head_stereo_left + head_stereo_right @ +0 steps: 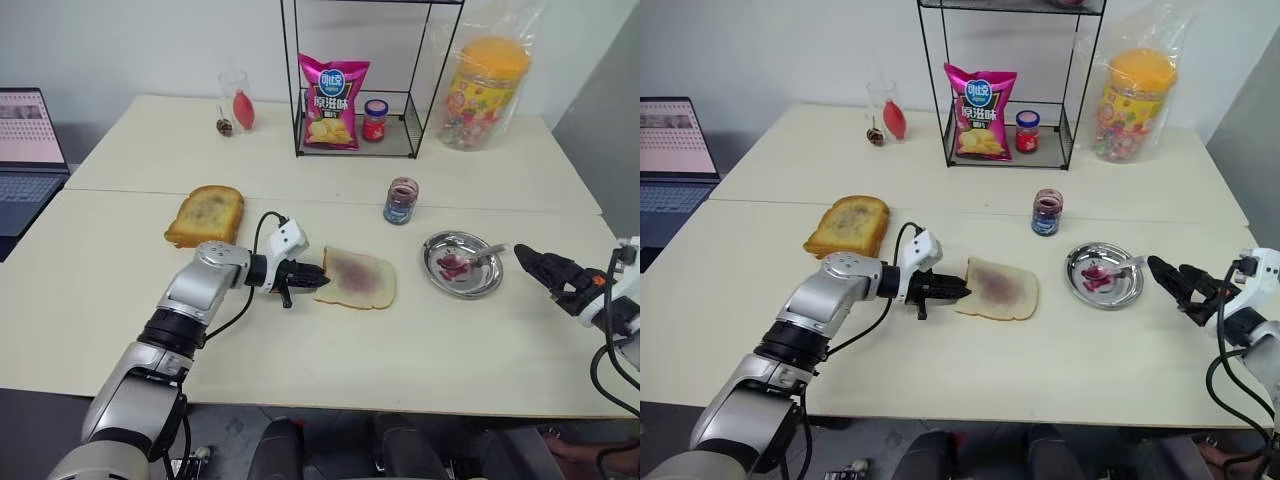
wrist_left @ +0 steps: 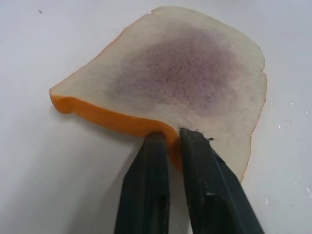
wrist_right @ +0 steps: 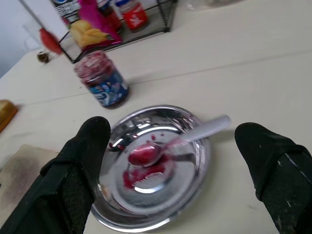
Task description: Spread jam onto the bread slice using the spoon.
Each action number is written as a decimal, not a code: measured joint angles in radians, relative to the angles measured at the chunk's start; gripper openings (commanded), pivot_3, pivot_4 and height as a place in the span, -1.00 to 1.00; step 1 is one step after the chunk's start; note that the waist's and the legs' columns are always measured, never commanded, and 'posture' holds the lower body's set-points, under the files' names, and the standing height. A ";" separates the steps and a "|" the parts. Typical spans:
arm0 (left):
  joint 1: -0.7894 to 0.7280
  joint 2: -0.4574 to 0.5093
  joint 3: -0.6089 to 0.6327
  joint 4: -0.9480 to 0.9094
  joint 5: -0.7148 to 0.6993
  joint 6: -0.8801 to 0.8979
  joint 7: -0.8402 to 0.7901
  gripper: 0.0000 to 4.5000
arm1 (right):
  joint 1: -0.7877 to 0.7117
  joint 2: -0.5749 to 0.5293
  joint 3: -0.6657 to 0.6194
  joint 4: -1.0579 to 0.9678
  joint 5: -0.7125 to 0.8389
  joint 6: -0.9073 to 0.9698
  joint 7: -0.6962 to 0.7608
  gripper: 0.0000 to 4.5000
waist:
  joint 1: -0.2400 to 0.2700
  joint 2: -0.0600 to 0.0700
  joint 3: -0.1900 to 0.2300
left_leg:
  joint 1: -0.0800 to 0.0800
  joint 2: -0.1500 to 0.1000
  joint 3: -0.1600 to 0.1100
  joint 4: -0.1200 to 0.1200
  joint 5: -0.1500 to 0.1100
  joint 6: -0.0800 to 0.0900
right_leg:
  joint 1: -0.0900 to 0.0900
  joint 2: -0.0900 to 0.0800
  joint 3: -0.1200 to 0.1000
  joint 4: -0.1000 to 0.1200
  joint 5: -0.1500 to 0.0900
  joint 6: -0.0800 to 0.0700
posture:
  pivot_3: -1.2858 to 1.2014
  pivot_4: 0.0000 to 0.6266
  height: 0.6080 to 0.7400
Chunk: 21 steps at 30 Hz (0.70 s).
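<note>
Left gripper [image 1: 306,277] sits at the near left edge of the bread slice [image 1: 357,277], its two black fingers [image 2: 146,190] drawn close together with only a thin gap, pinching the crust at the slice's corner (the left wrist view shows the orange-brown crust running right between the tips). That slice lies flat on the pale table [image 1: 400,350], a soft purplish smear of jam [image 2: 187,73] spread over the middle of its face.

Over on the right, the right gripper [image 1: 1180,283] hangs just above the table with its fingers [image 3: 73,170] spread wide apart and nothing between them. It points toward a round metal dish [image 1: 434,262] that rests near it, between this gripper and the bread. In the dish lies the spoon [image 3: 183,140], bowl stained red and resting among red blobs and smears, handle propped on the rim toward the right gripper.

A little farther back stands an open jar [image 1: 401,200] of dark red spread with a blue label. To the left at about that depth lies a browner toasted slice [image 1: 206,214]. Beyond these a black wire rack [image 1: 355,130] holds a pink crisp bag [image 1: 333,103] and a small blue-lidded red jar [image 1: 375,120]; a large yellow-lidded tub [image 1: 487,92] stands to the right of the rack, a clear glass [image 1: 235,100] to the left, and a laptop [image 1: 28,150] at the far left edge.
</note>
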 measured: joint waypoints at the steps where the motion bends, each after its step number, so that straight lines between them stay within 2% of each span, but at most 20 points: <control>1: 0.001 0.031 0.021 -0.020 -0.009 0.009 -0.017 -0.28 | 0.000 0.011 -0.026 0.029 0.013 0.013 -0.024 1.00 | -0.004 0.001 0.000 | 0.000 0.000 0.000 0.000 0.000 0.000 | 0.000 0.000 0.000 0.000 0.000 0.000 | 0.03 -0.52 1.00; 5: 0.022 0.114 0.061 -0.087 -0.016 0.038 -0.045 0.13 | -0.028 0.028 -0.050 0.109 0.038 0.045 -0.055 1.00 | -0.017 0.002 -0.001 | 0.001 0.001 0.000 -0.001 0.000 0.000 | 0.000 0.001 0.000 0.000 0.000 0.000 | 0.03 -0.52 1.00; 9: 0.050 0.165 0.062 -0.154 -0.005 0.031 -0.076 0.50 | -0.134 0.045 -0.037 0.264 0.043 0.062 -0.064 1.00 | -0.022 0.003 -0.001 | 0.001 0.000 0.002 0.001 0.000 0.000 | 0.000 0.000 0.002 0.000 0.002 0.000 | 0.03 -0.52 1.00; 15: 0.026 0.138 0.077 -0.306 -0.063 0.086 -0.080 0.99 | -0.354 0.046 -0.005 0.586 0.023 0.058 -0.006 1.00 | -0.020 0.004 -0.001 | 0.000 0.000 0.002 0.000 0.001 0.001 | 0.000 0.001 0.001 0.000 0.003 0.000 | 0.03 -0.52 1.00; 21: 0.007 0.068 0.075 -0.434 -0.145 0.173 -0.059 0.99 | -0.483 0.033 0.029 0.779 -0.010 0.061 0.089 1.00 | -0.024 0.004 -0.001 | 0.000 0.000 0.002 0.000 0.000 0.001 | 0.000 0.001 0.002 -0.001 0.004 -0.003 | 0.03 -0.52 1.00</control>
